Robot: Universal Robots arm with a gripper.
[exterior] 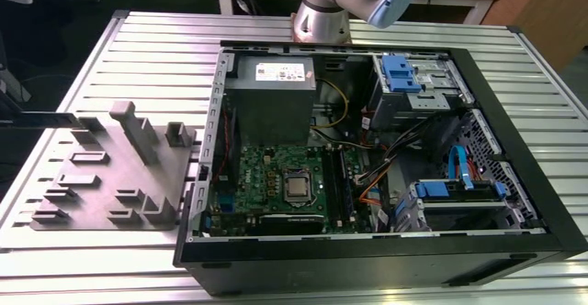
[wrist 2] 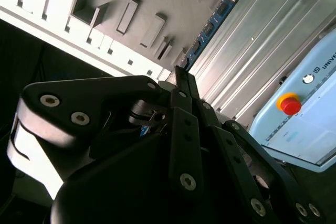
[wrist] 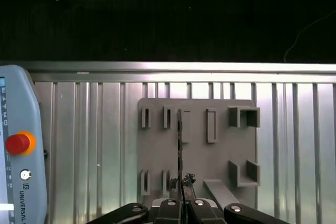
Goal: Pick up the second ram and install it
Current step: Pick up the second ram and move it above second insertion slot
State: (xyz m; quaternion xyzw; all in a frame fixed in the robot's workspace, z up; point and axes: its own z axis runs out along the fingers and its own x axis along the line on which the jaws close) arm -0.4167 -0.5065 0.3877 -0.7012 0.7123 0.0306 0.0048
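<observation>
Black linkage bars of the gripper (wrist 2: 181,74) sit closest in both wrist views. They are drawn in to a narrow pinch, with the second ram (wrist 2: 212,24) caught between the tips. The stick's long axis runs level, out to one side of the downward-pointing fingers. The first wrist view shows it edge-on as a thin dark line, and the second wrist view shows its chip-studded face. The grey fixture plate (wrist: 197,156) lies beyond it. Since the stick falls against different parts of the plate in the two wrist views, I judge it to hang clear of the slots rather than sit in one. In the exterior view the plate is at lower left, with the open computer case (exterior: 514,202) just beside it on the exterior view's right. The motherboard (exterior: 275,171) lies low in the middle of that frame.
</observation>
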